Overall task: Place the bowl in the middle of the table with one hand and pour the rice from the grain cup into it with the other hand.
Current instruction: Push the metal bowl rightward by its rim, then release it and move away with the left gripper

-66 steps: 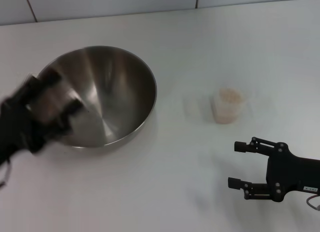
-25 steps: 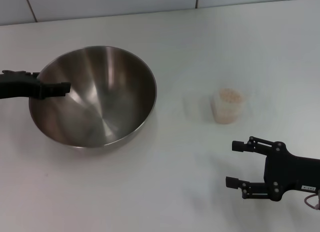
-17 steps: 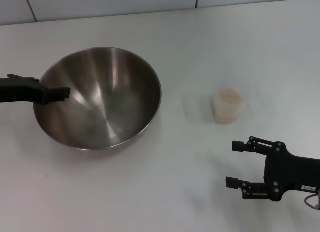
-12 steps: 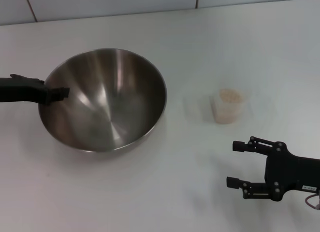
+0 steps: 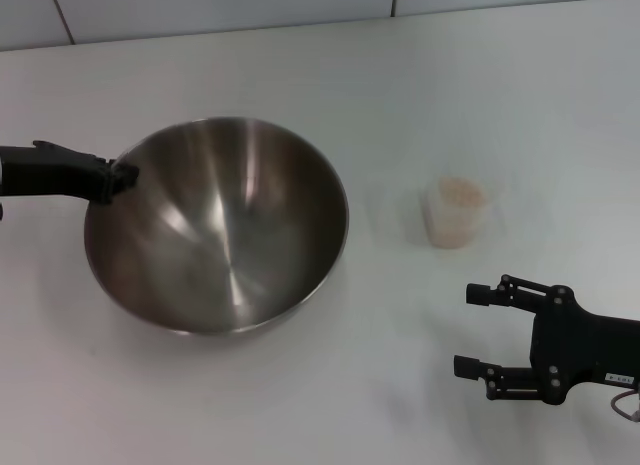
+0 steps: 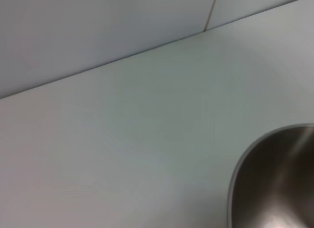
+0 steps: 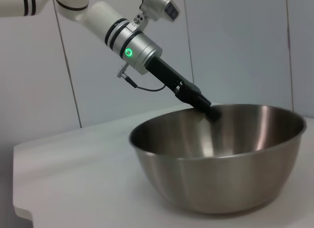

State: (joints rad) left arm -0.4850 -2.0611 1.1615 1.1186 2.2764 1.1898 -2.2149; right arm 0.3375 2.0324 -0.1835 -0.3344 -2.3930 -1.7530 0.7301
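The shiny steel bowl (image 5: 225,235) sits left of the middle of the white table (image 5: 400,95). It also shows in the left wrist view (image 6: 279,184) and the right wrist view (image 7: 221,159). My left gripper (image 5: 120,175) is shut on the bowl's left rim, as the right wrist view (image 7: 211,112) confirms. The translucent grain cup (image 5: 455,213) stands upright to the right of the bowl, with pale rice (image 5: 460,193) heaped inside. My right gripper (image 5: 465,330) is open and empty near the front right, in front of the cup.
A tiled wall (image 5: 200,5) runs along the table's far edge. Bare tabletop lies between the bowl and the cup and in front of the bowl.
My left gripper has drawn the bowl to the right and toward the front, closer to the cup. The right arm and the cup have not moved.
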